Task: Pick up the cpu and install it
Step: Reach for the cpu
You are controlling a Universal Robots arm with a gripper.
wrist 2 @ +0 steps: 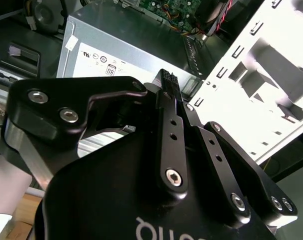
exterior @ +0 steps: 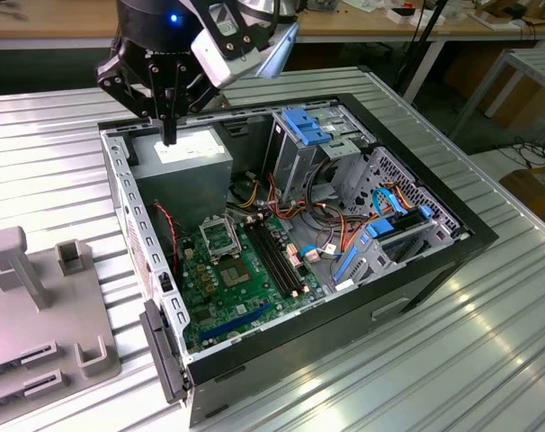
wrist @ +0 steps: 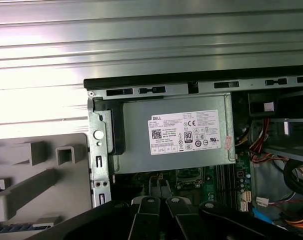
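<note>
I log: gripper (exterior: 169,133), fingers pressed together, tips just above the power supply (exterior: 187,169); its white printed label (wrist: 189,131) faces the first wrist view; cpu (exterior: 243,270) lies well apart from the tips, on the motherboard (exterior: 214,301) just beside the socket (exterior: 220,238), seen in the exterior view; case rim (exterior: 120,193) near the tips.

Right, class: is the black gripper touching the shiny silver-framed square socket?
Apart. The exterior view shows the gripper above the grey metal box, with the socket well clear on the green board.
</note>
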